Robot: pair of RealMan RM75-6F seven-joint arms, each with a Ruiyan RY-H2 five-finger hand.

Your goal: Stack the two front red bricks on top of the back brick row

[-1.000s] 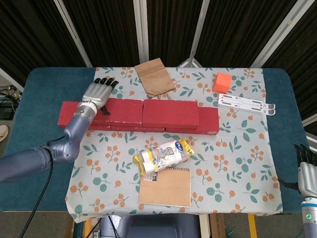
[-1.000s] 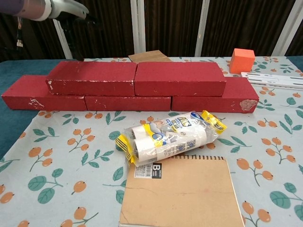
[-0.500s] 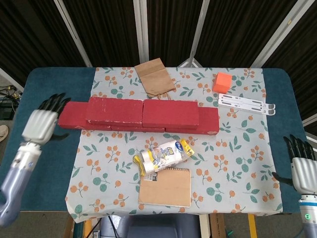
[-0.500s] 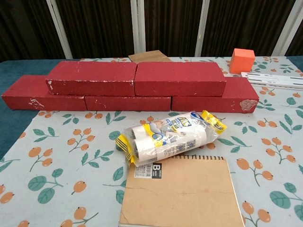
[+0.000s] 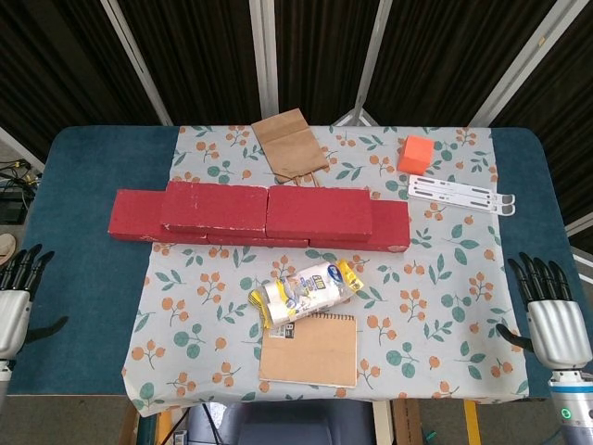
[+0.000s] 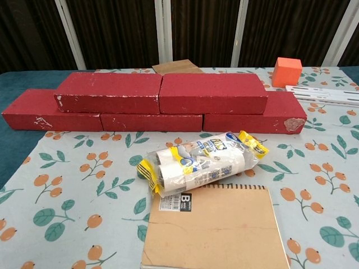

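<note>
**Two bricks sit on the bottom row, both robot hands empty at the near corners**

Nearest, at the front corners of the tabletop (image 5: 83, 278), are the two robot hands. The left robot hand (image 5: 13, 306) is at the near left edge over the blue cover, fingers spread and pointing away, holding nothing. The right robot hand (image 5: 548, 315) is at the near right edge, fingers likewise apart and empty. Neither shows in the chest view.

Between them, on the leaf-patterned cloth (image 5: 435, 306), a brown spiral notebook (image 5: 309, 349) lies flat near the front edge. Just behind it, overlapping its top edge, lies a clear packet with yellow-and-blue printing (image 5: 306, 290), tilted across.

Further back, the bottom brick row (image 6: 255, 122) runs left to right across the cloth, its left end reaching onto the blue cover. On top of it rest the left upper red brick (image 6: 109, 91) and the right upper red brick (image 6: 212, 92), end to end and touching, with the lower row's ends sticking out on both sides.

Behind the bricks to the right, a white slotted strip (image 5: 460, 195) lies flat. Beyond it stands an orange cube (image 5: 416, 154). At the far middle, a brown paper bag (image 5: 289, 144) lies flat.
</note>
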